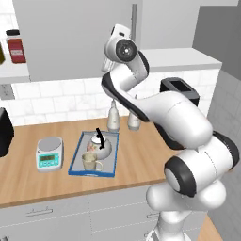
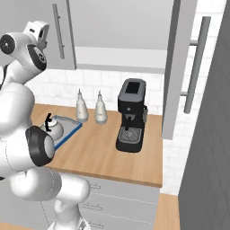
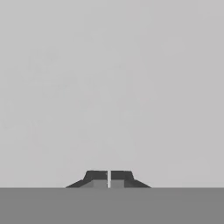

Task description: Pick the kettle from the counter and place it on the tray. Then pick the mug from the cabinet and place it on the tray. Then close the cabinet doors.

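Observation:
The blue-rimmed tray (image 1: 75,165) lies on the wooden counter (image 1: 141,155). On it stand the white kettle (image 1: 100,146) with its black handle and the cream mug (image 1: 91,162), the mug in front. The kettle (image 2: 54,128) and tray (image 2: 72,132) also show past the arm. My gripper (image 3: 109,179) is shut and empty, close up against a flat grey surface. The arm's hand (image 1: 115,38) is raised to the left cabinet door (image 1: 70,37), near its bar handle (image 1: 134,21). The right cabinet door (image 2: 179,67) stands swung open.
Two white bottles (image 1: 113,117) (image 1: 134,122) stand behind the tray, and a teal-faced scale (image 1: 49,153) sits to its left. A black coffee machine (image 2: 131,117) is on the counter's right part. Jars (image 1: 15,47) sit on a shelf at the far left.

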Available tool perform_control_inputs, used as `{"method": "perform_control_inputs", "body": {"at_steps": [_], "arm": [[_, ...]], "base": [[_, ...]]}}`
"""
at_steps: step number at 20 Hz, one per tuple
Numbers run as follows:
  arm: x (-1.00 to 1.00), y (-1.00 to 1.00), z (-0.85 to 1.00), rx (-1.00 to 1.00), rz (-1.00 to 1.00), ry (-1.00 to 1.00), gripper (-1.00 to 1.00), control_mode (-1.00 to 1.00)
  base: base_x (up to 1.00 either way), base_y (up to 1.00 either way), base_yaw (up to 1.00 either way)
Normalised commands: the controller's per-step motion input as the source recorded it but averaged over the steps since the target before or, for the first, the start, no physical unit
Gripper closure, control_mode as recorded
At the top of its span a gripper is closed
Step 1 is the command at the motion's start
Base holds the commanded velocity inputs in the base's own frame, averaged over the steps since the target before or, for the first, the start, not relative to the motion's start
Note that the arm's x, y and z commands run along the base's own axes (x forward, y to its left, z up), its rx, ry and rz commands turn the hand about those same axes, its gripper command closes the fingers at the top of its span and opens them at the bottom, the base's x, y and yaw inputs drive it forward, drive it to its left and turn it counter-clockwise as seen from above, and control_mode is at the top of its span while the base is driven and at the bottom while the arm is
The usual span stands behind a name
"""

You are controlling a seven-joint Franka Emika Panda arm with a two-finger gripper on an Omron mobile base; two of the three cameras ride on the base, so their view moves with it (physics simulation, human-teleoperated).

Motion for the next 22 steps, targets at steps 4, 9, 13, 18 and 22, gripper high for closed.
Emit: {"method": "perform_control_inputs", "body": {"at_steps": [4,9,13,18,22], "arm": [[-0.17,0.02,-0.08,0.00,0.00,0.00,1.00,-1.00],[-0.89,0.00,0.00,0.00,0.00,0.00,1.00,-1.00],[-0.95,-0.02,0.16,0.02,0.00,0.00,1.00,-1.00],[-0.81,-0.23,0.42,0.08,-0.02,0.04,1.00,-1.00],[-0.33,-0.12,0.21,0.10,0.00,-0.01,1.00,-1.00]], "base": [[0.00,0.00,0.00],[0.00,0.00,0.00],[0.00,0.00,0.00],[0.00,0.00,0.00],[0.00,0.00,0.00]]}}
